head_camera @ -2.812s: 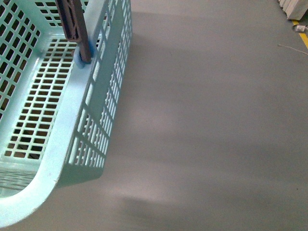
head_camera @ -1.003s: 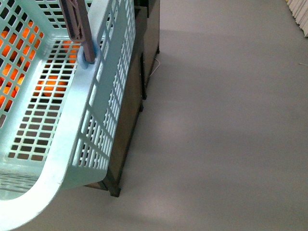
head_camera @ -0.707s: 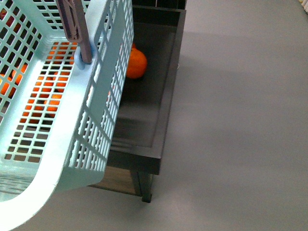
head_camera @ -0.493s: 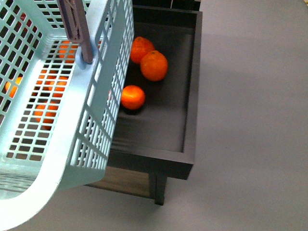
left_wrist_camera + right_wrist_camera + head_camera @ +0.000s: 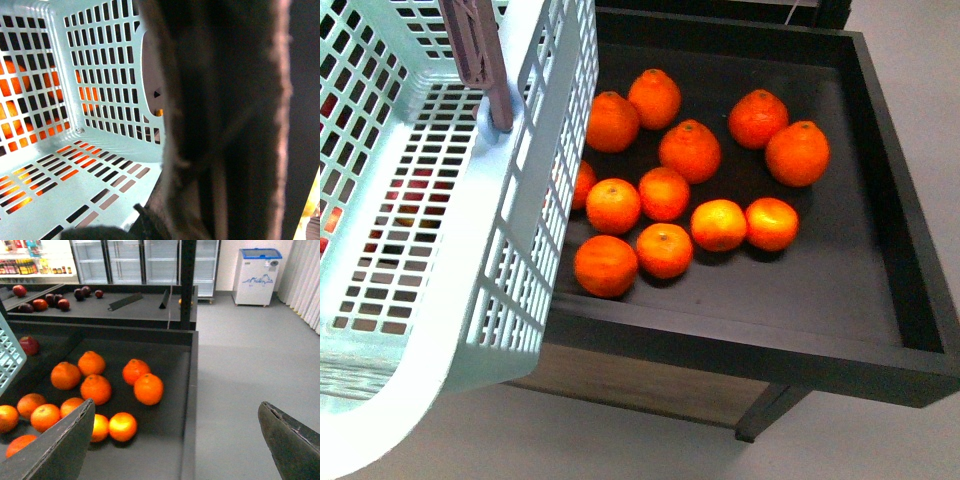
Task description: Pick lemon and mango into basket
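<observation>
Front view: the turquoise basket fills the left of the frame, with its brown handle at the upper left. Oranges lie on a black walled surface at the right.

Left wrist view: the handle blocks the right half, so the left hand's grip cannot be told.

Right wrist view: the right hand is spread wide with nothing between its fingers. A basket corner shows at the left edge.

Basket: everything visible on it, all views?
The basket is light turquoise plastic, with slotted walls and floor and a broad rim. A brown handle pivots at a pale blue hub on the rim and stands upward. The basket is above the black tray's left side; fruit colours show through its slots. The visible floor holds nothing. What carries it is out of sight.
</observation>
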Robot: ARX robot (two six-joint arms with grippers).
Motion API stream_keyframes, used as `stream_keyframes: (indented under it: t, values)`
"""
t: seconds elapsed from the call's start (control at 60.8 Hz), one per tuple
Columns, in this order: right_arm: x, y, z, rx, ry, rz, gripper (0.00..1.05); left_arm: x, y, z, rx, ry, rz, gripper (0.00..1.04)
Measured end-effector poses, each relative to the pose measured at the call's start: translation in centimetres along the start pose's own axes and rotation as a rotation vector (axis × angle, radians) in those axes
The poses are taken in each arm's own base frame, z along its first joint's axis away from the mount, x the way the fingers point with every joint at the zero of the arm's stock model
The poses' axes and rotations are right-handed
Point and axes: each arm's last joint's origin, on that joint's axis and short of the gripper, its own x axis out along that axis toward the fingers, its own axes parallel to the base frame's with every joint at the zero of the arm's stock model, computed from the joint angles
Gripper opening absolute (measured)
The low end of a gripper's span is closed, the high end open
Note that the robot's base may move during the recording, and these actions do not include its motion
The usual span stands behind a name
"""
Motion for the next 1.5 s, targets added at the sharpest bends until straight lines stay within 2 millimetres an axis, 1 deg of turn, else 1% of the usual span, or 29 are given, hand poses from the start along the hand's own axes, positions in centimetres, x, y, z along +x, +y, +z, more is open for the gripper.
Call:
stream_keyframes:
  t: [1.496]
  values:
    - [0.0,0.0,0.0,0.0,0.0,0.001,0.96,-0.01,0.0,0.01,0.001,-0.001,0.0,0.05]
